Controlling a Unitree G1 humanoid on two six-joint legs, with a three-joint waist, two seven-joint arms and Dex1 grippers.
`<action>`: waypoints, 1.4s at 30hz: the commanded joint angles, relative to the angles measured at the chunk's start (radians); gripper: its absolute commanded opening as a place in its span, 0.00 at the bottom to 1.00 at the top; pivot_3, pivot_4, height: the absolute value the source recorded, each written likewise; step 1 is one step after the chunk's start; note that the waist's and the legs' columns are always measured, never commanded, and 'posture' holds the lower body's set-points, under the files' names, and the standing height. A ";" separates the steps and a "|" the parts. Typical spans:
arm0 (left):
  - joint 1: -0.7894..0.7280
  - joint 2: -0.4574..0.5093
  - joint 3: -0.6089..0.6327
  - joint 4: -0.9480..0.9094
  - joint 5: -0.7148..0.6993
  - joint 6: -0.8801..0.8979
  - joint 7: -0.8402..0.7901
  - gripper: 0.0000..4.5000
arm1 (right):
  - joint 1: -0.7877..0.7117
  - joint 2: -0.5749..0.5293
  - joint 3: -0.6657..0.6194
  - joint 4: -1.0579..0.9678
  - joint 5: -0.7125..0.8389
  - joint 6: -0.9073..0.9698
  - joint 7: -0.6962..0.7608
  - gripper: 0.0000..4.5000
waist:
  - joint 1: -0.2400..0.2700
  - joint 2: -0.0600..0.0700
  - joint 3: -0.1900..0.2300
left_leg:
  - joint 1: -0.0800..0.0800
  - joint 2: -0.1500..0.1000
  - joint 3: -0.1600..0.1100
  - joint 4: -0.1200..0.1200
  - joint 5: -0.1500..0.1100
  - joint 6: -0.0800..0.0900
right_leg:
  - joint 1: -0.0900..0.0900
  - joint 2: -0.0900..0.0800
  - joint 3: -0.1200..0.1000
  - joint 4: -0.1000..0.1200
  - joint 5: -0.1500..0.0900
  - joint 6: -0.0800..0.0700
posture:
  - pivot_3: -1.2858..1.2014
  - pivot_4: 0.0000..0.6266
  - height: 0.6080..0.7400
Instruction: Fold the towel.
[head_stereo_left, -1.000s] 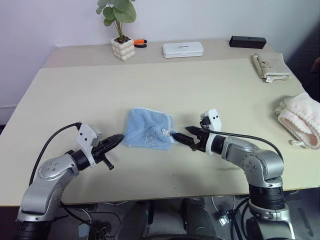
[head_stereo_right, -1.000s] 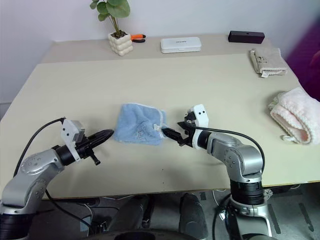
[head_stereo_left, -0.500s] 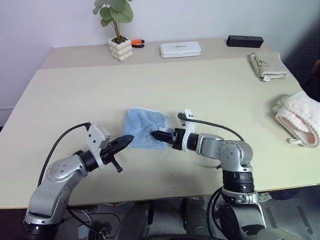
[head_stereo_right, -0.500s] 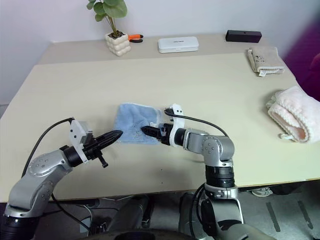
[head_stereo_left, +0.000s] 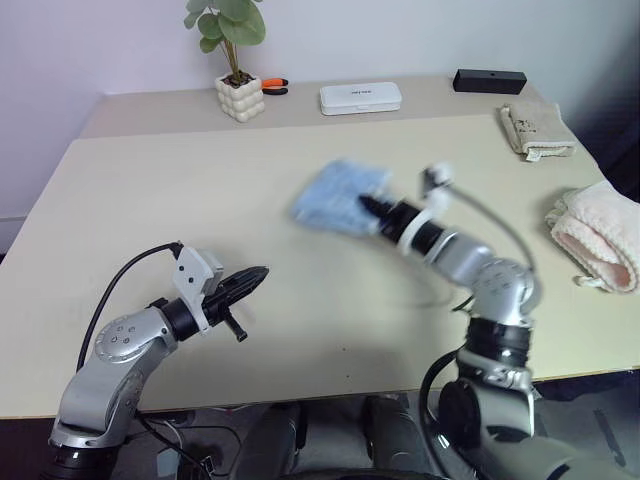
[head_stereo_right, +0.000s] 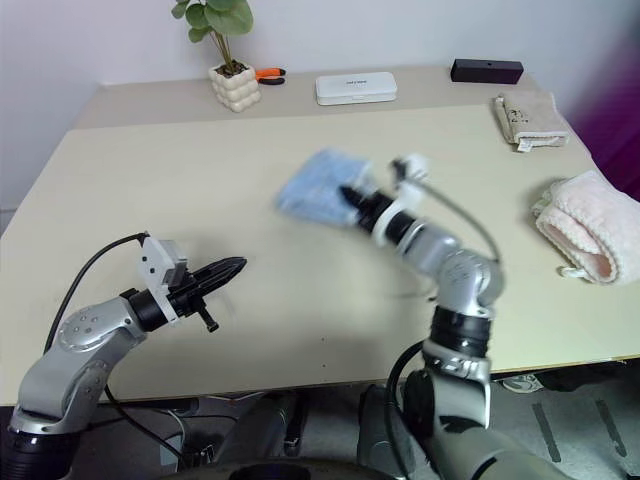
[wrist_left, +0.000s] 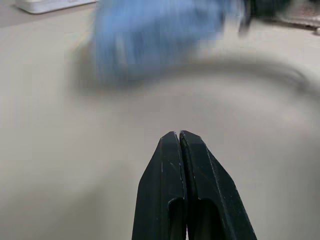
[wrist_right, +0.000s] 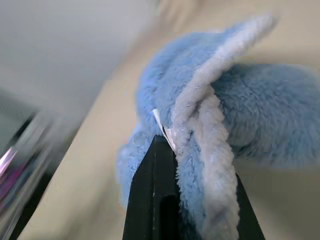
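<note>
Left eye view: right gripper (head_stereo_left: 368, 207) clamped on the towel (head_stereo_left: 340, 197), jaws pinched tight on its pale trimmed edge, light blue cloth bunched and lifted off the bench (head_stereo_left: 150, 190), hanging over the middle of it. Right wrist view: terry folds draped over 1 black finger (wrist_right: 155, 200). Left gripper (head_stereo_left: 255, 273) low over the near bench, jaws pressed together on nothing, well apart from the towel. Potted plant (head_stereo_left: 237, 60) and white case (head_stereo_left: 360, 97) at the far edge; beige cloth (head_stereo_left: 535, 132) and pink towel (head_stereo_left: 600, 235) on the robot's right.
</note>
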 joint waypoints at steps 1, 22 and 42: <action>-0.036 -0.015 -0.032 0.002 0.010 -0.011 -0.007 0.00 | -0.053 -0.052 -0.158 0.107 0.017 -0.130 -0.115 0.00 | -0.002 0.000 0.000 | 0.000 0.000 0.000 0.000 0.000 0.000 | 0.000 0.000 0.000 0.000 0.000 0.000 | 0.52 0.24 1.00; -0.141 -0.089 -0.117 0.104 0.065 -0.048 -0.018 0.00 | 0.113 -0.222 -0.312 0.077 0.128 -0.173 -0.416 0.92 | 0.001 0.004 0.000 | 0.000 0.000 0.003 0.001 0.000 0.001 | 0.000 0.000 0.002 0.000 0.000 0.000 | 0.52 0.24 1.00; -0.158 -0.088 0.075 0.305 0.211 -0.244 0.179 0.00 | 0.357 -0.616 0.367 -0.117 -0.261 -0.553 0.426 0.99 | 0.004 0.003 0.001 | 0.000 0.001 0.004 0.003 0.000 0.001 | 0.001 0.000 0.002 -0.001 0.000 0.001 | 0.52 0.24 1.00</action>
